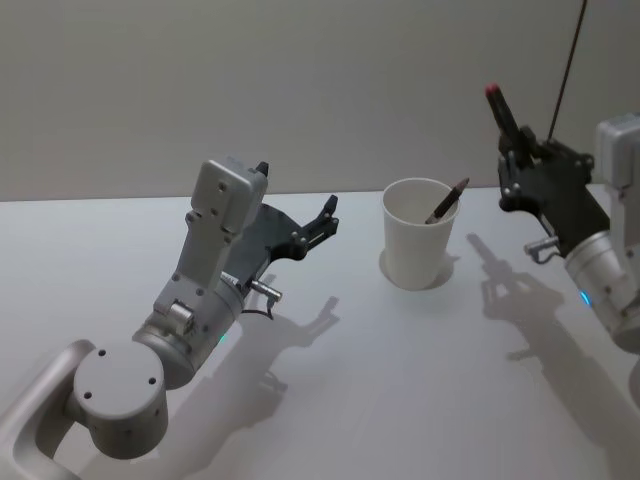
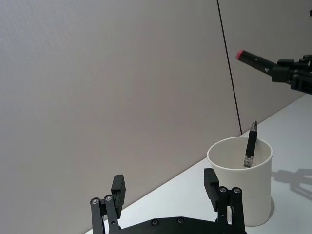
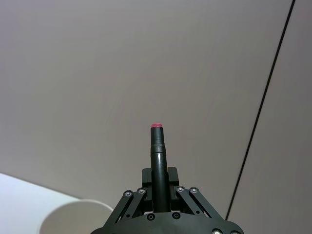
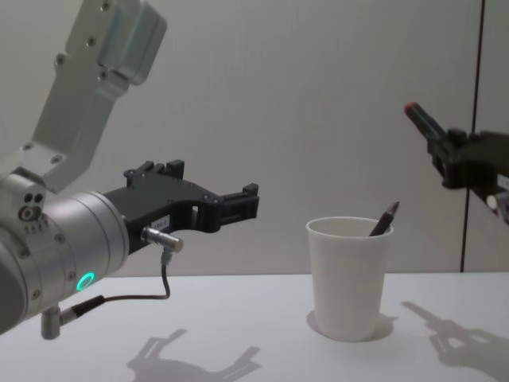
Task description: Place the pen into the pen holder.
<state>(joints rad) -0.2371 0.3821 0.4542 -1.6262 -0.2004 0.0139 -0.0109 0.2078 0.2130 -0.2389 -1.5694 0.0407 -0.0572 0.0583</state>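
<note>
White pen holder [image 1: 418, 245] holds one pen [image 1: 447, 201]; right tool [image 1: 512, 135], above-right, clenches another.

a plain grey wall [image 1: 250, 90] rises behind a white table [image 1: 400, 380]. a thin dark vertical line [image 4: 477, 135] runs down the wall. soft shadows lie on the tabletop.

White arms, black gripper [image 1: 318, 222], green light ring
</note>
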